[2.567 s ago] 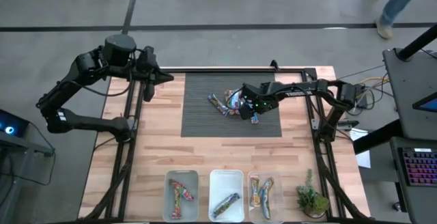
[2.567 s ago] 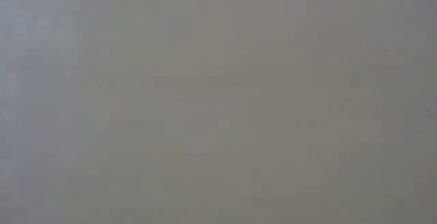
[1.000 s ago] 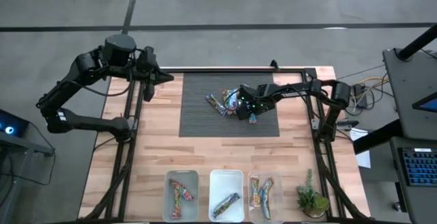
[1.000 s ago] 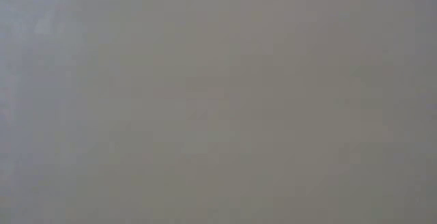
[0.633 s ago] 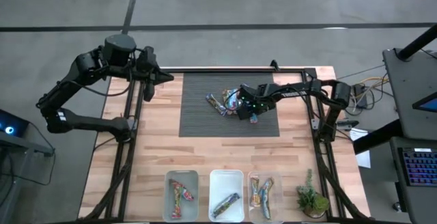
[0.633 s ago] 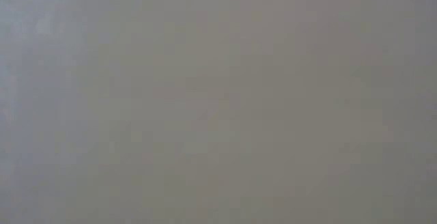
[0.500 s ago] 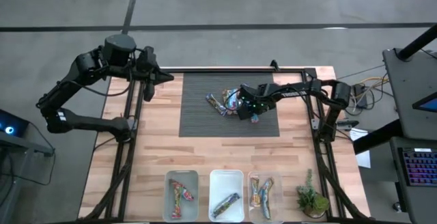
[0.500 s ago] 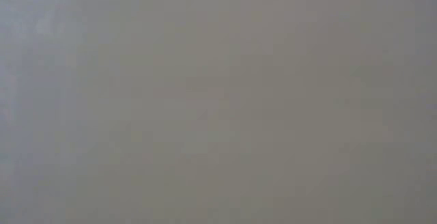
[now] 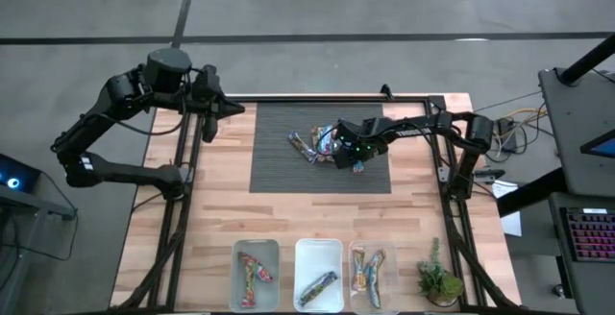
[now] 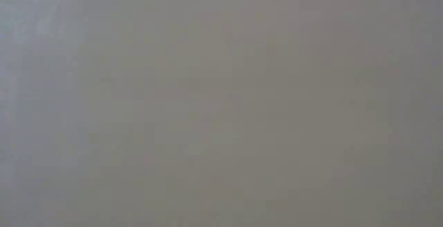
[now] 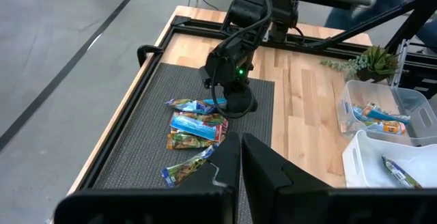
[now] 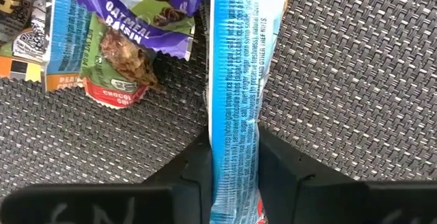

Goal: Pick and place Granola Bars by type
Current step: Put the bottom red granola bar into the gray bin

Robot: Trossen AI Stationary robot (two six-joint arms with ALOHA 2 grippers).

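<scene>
**Right jaws clamped on blue bar**

The right gripper has its jaws pressed against both sides of a blue-wrapped granola bar, which lies on the dark mat. Beside it rests a small pile of bars. Three bins at the near table edge each contain bars. The left gripper waits with jaws together at the table's left far corner.

Grey concrete floor — dark seam lines.
</scene>
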